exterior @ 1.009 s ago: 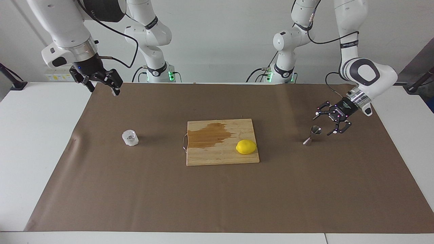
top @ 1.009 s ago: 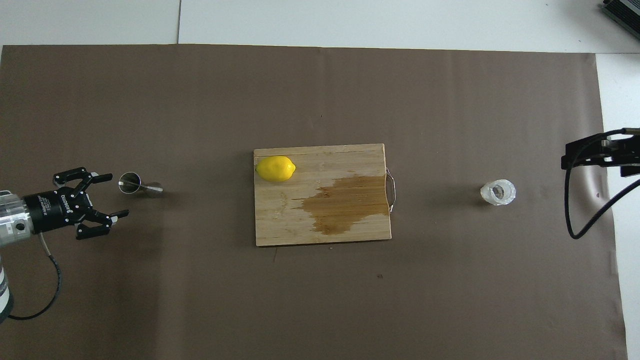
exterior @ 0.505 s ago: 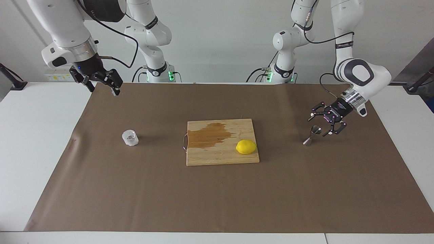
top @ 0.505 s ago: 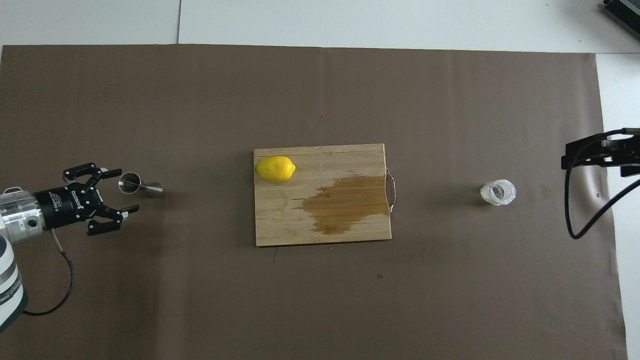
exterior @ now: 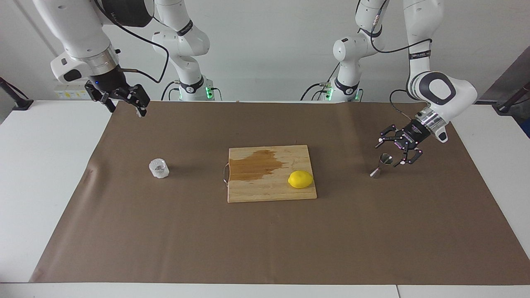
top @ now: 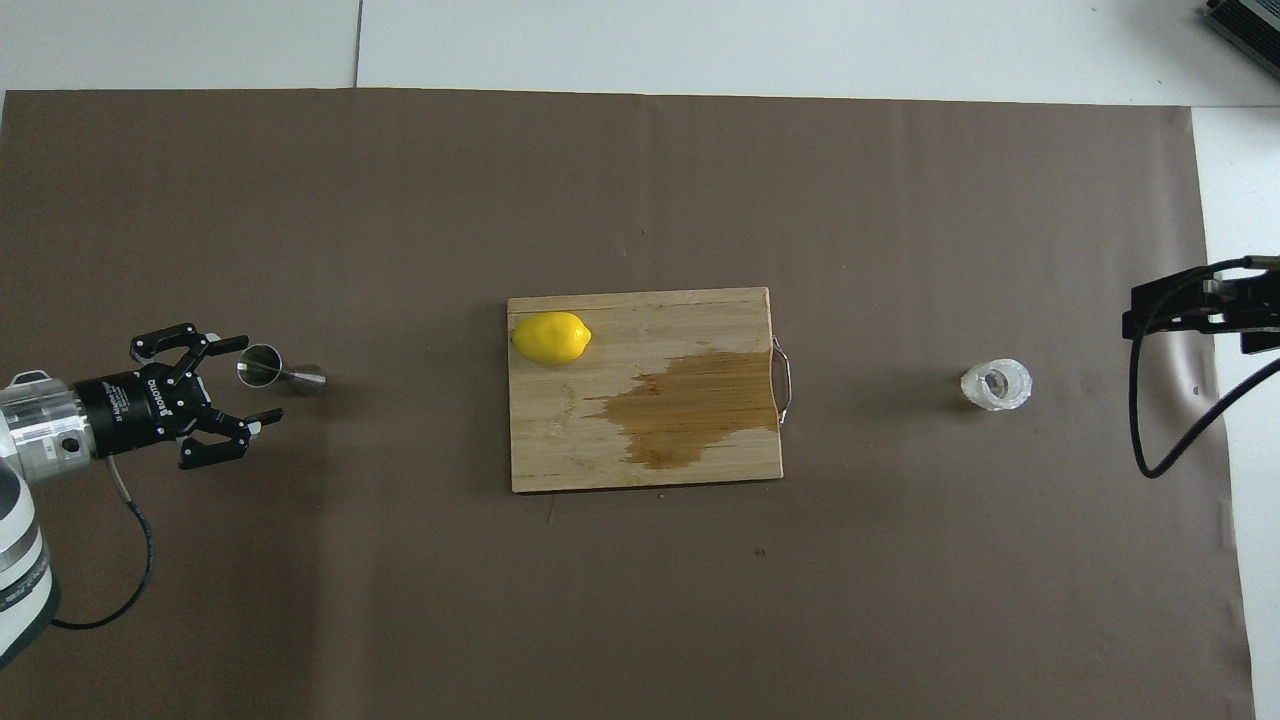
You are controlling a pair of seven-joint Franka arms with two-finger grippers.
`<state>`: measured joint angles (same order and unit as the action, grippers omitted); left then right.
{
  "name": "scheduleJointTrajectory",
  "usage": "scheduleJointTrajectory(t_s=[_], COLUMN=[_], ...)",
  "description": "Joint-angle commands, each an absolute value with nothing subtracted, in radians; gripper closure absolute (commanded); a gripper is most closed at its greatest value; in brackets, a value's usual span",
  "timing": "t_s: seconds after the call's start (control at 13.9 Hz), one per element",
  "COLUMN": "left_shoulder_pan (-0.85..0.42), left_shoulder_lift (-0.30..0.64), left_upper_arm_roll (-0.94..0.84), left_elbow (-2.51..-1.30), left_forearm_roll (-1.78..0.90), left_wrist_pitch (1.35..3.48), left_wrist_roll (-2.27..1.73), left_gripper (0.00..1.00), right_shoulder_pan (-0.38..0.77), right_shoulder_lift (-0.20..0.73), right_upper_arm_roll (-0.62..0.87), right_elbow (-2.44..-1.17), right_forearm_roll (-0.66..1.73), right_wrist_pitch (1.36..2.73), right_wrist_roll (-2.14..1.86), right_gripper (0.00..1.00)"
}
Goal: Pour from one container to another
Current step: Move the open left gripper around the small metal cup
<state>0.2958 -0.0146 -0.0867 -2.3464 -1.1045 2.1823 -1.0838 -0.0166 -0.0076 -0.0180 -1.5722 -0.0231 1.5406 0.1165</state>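
Observation:
The small textured clear glass cup [exterior: 159, 168] [top: 996, 385] stands alone on the brown mat toward the right arm's end of the table. The steel jigger [exterior: 381, 166] [top: 279, 372] stands upright toward the left arm's end. My left gripper [exterior: 389, 155] [top: 256, 381] is low and open, with its fingertips on either side of the jigger's upper cone and not closed on it. My right gripper [exterior: 127, 110] hangs open and holds nothing, high over the right arm's end of the mat, well away from the glass cup. Only its edge shows in the overhead view.
A wooden cutting board [exterior: 248, 192] [top: 560, 450] lies in the middle of the mat, with a dark wet stain and a metal handle facing the glass cup. A lemon [exterior: 300, 179] [top: 551, 337] lies on the board's end toward the jigger. White table borders the mat.
My left gripper has moved in toward the jigger, and its open fingers now flank the upper cone. The right arm, the glass cup and the jigger have not moved.

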Motion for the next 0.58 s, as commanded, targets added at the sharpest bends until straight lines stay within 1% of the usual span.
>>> scheduleJointTrajectory(t_s=[0.0,0.07,0.22,0.29,0.5], left_shoulder_pan=[0.272,0.273,0.273,0.273,0.285], left_shoulder_lift=[-0.037,-0.037,-0.037,-0.037,-0.038], left_upper_arm_roll=[-0.08,-0.08,-0.08,-0.078,-0.078], left_elbow=[-2.373,-2.373,-2.375,-2.375,-2.375], left_forearm_roll=[-1.129,-1.129,-1.129,-1.129,-1.127], left_wrist_pitch=[2.218,2.218,2.218,2.217,2.212], left_wrist_roll=[-1.049,-1.04,-1.039,-1.039,-1.039], left_gripper=[0.0,0.04,0.27,0.31,0.32], right_shoulder_pan=[-0.028,-0.028,-0.028,-0.028,-0.028], right_shoulder_lift=[-0.032,-0.032,-0.032,-0.032,-0.032], right_upper_arm_roll=[-0.009,-0.009,-0.009,-0.009,-0.011], right_elbow=[-1.601,-1.601,-1.601,-1.601,-1.601], right_forearm_roll=[-0.018,-0.018,-0.018,-0.018,-0.018], right_wrist_pitch=[1.551,1.551,1.551,1.551,1.551], right_wrist_roll=[0.123,0.123,0.124,0.123,0.123], right_gripper=[0.0,0.0,0.0,0.0,0.0])
